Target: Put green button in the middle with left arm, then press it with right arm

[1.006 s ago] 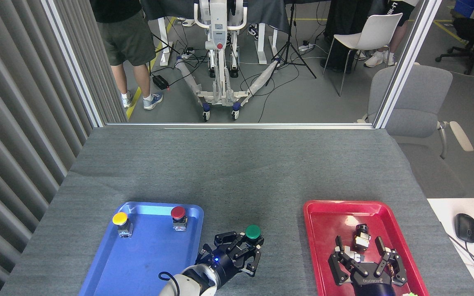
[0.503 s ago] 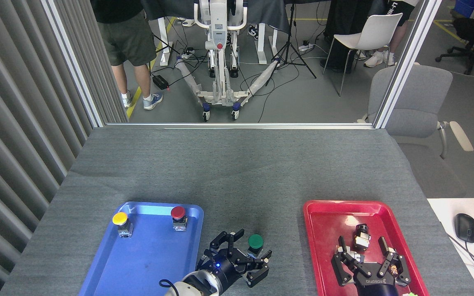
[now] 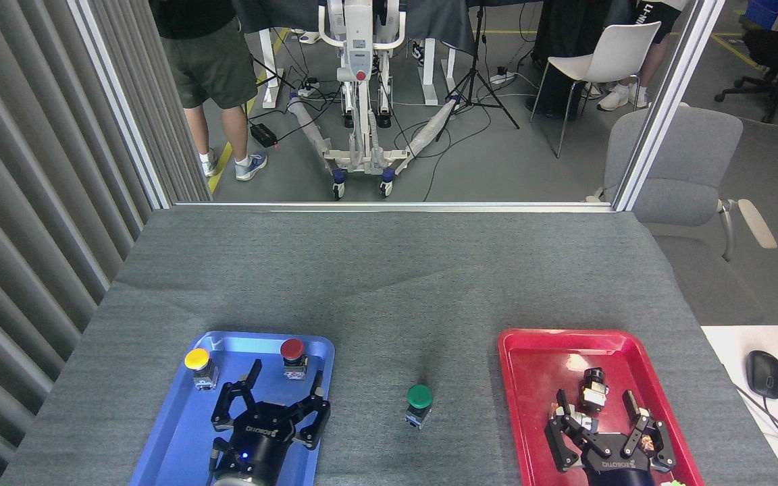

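Withdrawn from the green button, which stood upright and alone on the middle cloth between both trays, the left arm hung spread-fingered over the blue tray, while the right arm hovered spread-fingered over the red tray.

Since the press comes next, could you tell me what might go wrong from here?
The green button stands free on the cloth with a small base, so an off-centre push by the right gripper could tip or slide it. That gripper sits over the red tray beside a small black part and might knock it when moving across.
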`<control>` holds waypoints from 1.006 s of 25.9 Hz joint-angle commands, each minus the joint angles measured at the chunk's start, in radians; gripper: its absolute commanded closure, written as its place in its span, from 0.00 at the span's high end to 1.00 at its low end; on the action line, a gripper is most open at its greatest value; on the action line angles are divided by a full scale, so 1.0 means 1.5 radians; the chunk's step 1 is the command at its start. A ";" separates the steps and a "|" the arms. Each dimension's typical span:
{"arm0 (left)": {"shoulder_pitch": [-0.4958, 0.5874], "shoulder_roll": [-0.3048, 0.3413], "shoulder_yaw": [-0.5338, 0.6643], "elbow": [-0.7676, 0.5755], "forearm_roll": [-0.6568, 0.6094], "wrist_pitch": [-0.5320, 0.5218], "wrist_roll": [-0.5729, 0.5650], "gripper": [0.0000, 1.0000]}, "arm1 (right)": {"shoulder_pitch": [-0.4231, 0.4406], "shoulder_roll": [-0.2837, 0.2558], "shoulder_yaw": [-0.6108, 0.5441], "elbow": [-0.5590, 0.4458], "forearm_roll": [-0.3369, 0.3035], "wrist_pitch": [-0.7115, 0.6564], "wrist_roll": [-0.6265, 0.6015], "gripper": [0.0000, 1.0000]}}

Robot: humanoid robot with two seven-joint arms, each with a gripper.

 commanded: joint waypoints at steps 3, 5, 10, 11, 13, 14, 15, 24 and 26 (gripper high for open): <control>0.036 0.028 0.073 0.002 0.049 -0.026 0.000 1.00 | 0.000 0.002 0.000 0.000 0.001 0.000 0.001 1.00; 0.037 0.029 0.074 0.002 0.049 -0.026 0.000 1.00 | 0.000 0.002 0.000 0.000 0.001 0.000 0.002 1.00; 0.038 0.029 0.073 0.003 0.051 -0.026 0.000 1.00 | 0.000 0.003 0.000 0.000 0.001 0.000 0.002 1.00; 0.038 0.029 0.074 0.003 0.051 -0.026 0.000 1.00 | 0.000 0.004 0.000 0.000 0.001 0.000 0.002 1.00; 0.038 0.029 0.074 0.004 0.051 -0.026 0.000 1.00 | 0.000 0.004 0.000 0.000 0.000 0.000 0.002 1.00; 0.038 0.029 0.073 0.004 0.052 -0.026 0.000 1.00 | 0.000 0.004 0.000 -0.001 0.000 0.000 0.002 1.00; 0.038 0.029 0.074 0.004 0.053 -0.026 0.000 1.00 | 0.000 0.003 0.000 -0.001 0.001 0.000 0.002 1.00; 0.038 0.029 0.074 0.004 0.063 -0.026 0.000 1.00 | 0.000 0.002 0.000 -0.001 0.001 0.000 0.002 1.00; 0.038 0.029 0.073 0.004 0.063 -0.026 0.000 1.00 | 0.000 0.003 0.000 -0.001 0.000 0.000 0.002 1.00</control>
